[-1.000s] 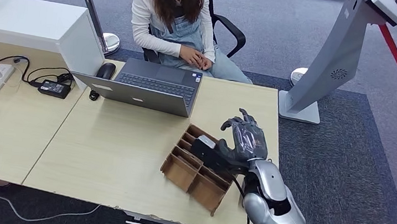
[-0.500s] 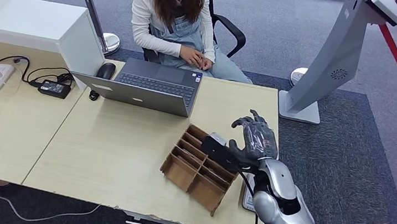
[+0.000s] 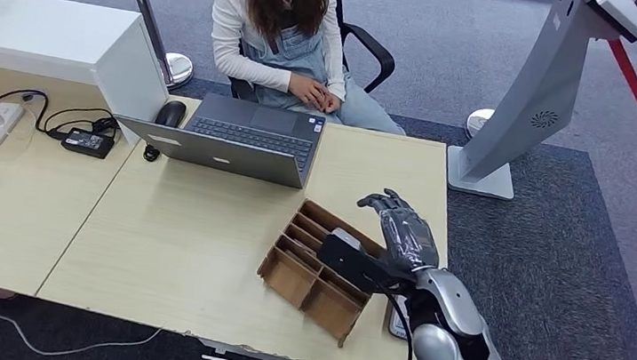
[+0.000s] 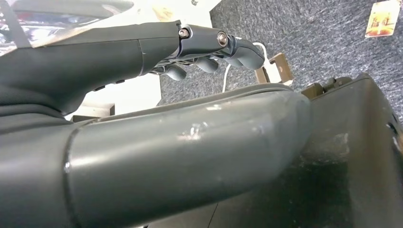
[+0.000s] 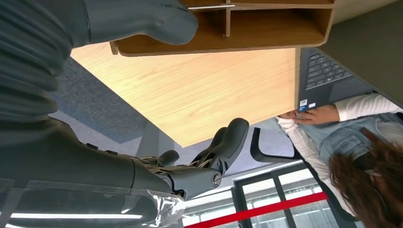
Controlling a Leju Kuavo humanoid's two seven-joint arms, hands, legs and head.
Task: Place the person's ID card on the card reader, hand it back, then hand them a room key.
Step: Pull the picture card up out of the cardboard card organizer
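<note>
The right arm (image 3: 450, 337) is a silver, rounded shell with dark gaps at its joints and a black cable running along its inner side. A black boxy camera block (image 3: 350, 257) sits at the wrist. The right hand (image 3: 406, 234) is dark grey under a clear glossy film; its fingers (image 5: 228, 142) are matte grey with small silver screws at the knuckles

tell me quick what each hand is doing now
left hand: fingers open, holding nothing seen.
right hand: open, fingers apart, empty, above the table.
</note>
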